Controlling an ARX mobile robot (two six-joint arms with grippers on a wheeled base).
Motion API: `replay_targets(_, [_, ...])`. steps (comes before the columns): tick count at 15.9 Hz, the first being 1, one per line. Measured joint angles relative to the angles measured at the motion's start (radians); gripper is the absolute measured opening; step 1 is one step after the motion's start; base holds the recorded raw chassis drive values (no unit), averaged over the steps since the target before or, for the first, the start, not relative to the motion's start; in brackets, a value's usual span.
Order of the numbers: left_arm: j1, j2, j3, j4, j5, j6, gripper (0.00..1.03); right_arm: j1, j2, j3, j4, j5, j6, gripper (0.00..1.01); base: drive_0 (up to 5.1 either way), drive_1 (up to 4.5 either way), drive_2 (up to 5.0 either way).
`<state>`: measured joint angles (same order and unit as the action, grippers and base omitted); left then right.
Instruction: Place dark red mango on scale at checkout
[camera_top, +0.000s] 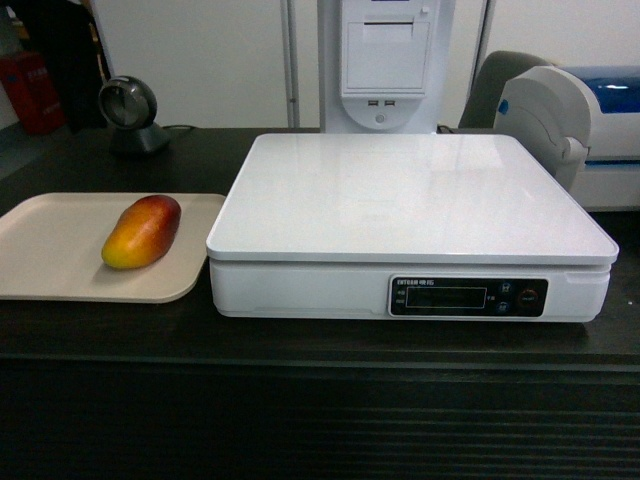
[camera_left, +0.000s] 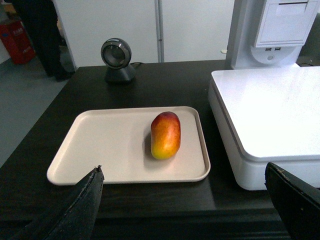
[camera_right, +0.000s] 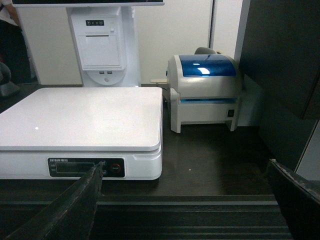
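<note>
The dark red mango (camera_top: 142, 231) (camera_left: 165, 135) lies on a beige flat tray (camera_top: 50, 250) (camera_left: 110, 145), its yellow end toward me. To its right the white scale (camera_top: 410, 195) (camera_left: 270, 110) (camera_right: 80, 117) sits on the dark checkout counter (camera_top: 320, 350); its platform is bare. My left gripper (camera_left: 184, 172) hangs open in front of the counter's edge, short of the tray, with nothing between its fingers. My right gripper (camera_right: 185, 167) is open too, facing the counter to the right of the scale. Neither gripper shows in the head view.
A round grey scanner (camera_top: 128, 110) (camera_left: 118, 60) stands behind the tray. A white receipt terminal (camera_top: 385, 60) (camera_right: 100, 42) rises behind the scale. A white and blue label printer (camera_top: 570, 125) (camera_right: 205, 90) sits right of the scale, beside a dark panel (camera_right: 280, 55).
</note>
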<state>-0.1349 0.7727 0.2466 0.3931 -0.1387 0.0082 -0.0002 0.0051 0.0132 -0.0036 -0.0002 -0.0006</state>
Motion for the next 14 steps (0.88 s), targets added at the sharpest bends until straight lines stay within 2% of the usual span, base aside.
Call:
replay_targets(2, [0.075,0.251,0.121,0.121,0.122,0.002,0.98,0.000,0.000,0.000,0.000,0.000,0.000,0.98,0.0,0.00,0.0])
replay_targets(4, [0.135,0.491,0.265,0.141,0.245,0.008,0.98,0.000,0.000,0.000,0.000,0.000,0.000,0.98,0.0,0.00,0.0])
replay_targets(5, [0.160,0.615,0.346,0.132,0.279,0.025,0.98,0.000,0.000,0.000,0.000,0.000,0.000,0.98,0.0,0.00,0.0])
replay_targets(7, [0.186,0.865,0.530,0.072,0.311,0.055,0.98,0.000,0.000,0.000,0.000,0.000,0.000,0.98,0.0,0.00,0.0])
replay_targets(10, [0.197,1.148,0.754,-0.047,0.340,0.103,0.98,0.000,0.000,0.000,0.000,0.000,0.000,0.98,0.0,0.00,0.0])
replay_targets(14, [0.195,1.299,0.940,-0.143,0.352,0.141,0.98,0.000,0.000,0.000,0.000,0.000,0.000,0.98,0.0,0.00,0.0])
